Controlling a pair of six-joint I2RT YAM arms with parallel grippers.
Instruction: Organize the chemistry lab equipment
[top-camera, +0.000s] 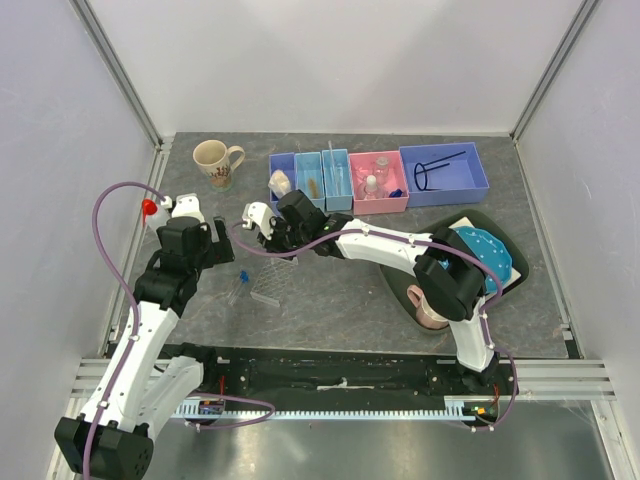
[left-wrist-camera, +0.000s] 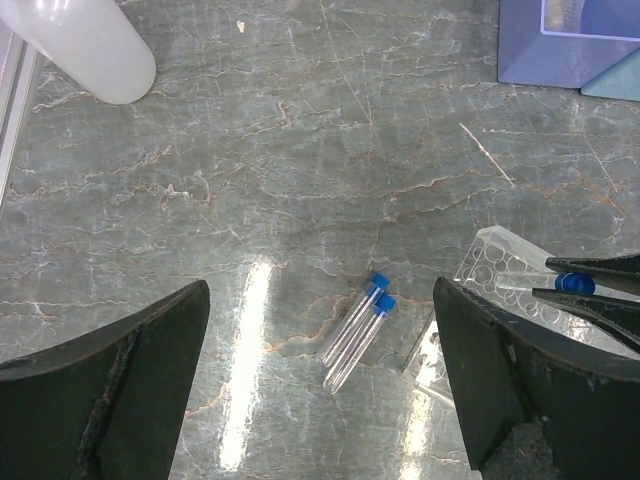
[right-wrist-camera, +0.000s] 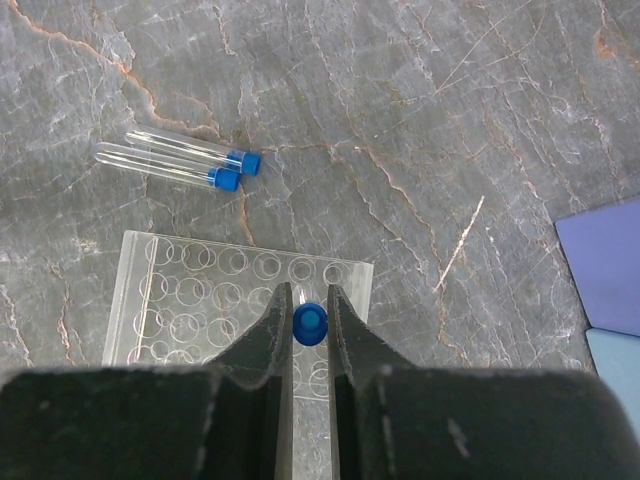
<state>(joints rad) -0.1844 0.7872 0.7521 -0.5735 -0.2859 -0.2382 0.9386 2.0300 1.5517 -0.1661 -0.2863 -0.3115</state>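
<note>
My right gripper (right-wrist-camera: 309, 305) is shut on a blue-capped tube (right-wrist-camera: 310, 323), held upright over the far edge of the clear rack (right-wrist-camera: 200, 290). The rack (top-camera: 271, 284) lies on the table. Two more blue-capped tubes (right-wrist-camera: 185, 163) lie side by side just beside it; they also show in the left wrist view (left-wrist-camera: 361, 320). My left gripper (left-wrist-camera: 320, 300) is open wide and empty, above those two tubes. A red-capped white squeeze bottle (top-camera: 158, 210) stands to its left. A black wire ring (top-camera: 432, 172) lies in the large blue bin (top-camera: 478, 180).
Small blue bins (top-camera: 297, 180) and a pink bin (top-camera: 378, 200) with white-capped bottles line the back. A beige mug (top-camera: 214, 162) stands at the back left. A blue dotted plate (top-camera: 490, 255) and a pink mug (top-camera: 428, 308) sit at the right under my right arm.
</note>
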